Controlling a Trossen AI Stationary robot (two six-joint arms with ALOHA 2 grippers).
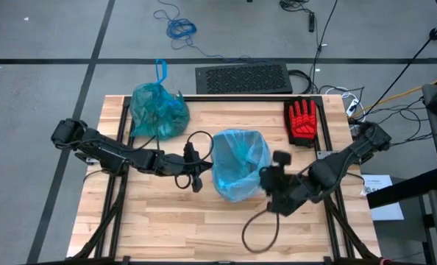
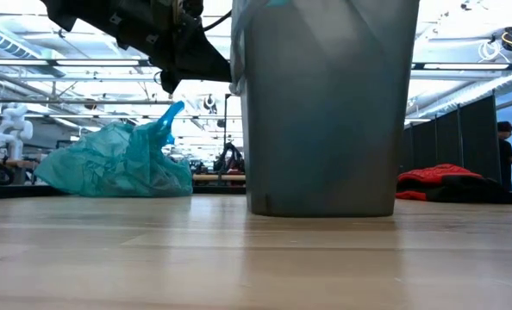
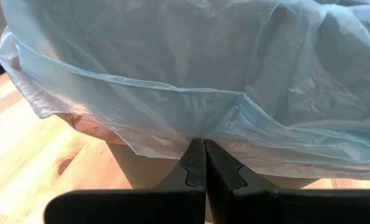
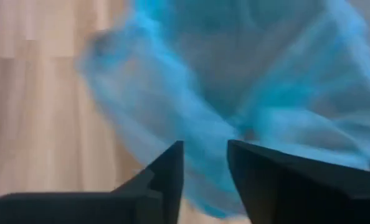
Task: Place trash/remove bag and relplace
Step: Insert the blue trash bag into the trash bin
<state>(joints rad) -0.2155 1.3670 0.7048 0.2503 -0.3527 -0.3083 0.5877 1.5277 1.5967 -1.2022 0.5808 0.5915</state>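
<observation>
Left gripper (image 3: 203, 163) pinched shut on the flimsy, slippery new liner's (image 1: 240, 158) hem at the bin's (image 2: 325, 112) nine o'clock, right gripper (image 4: 205, 163) slightly open, empty, at four o'clock.

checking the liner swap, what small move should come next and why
Probably the left end effector, shut on the pale blue liner's hem, should tug it further down the grey bin; the plastic bunches loosely at the rim. The right end effector is open beside it. The tied teal bag already sits aside.
</observation>
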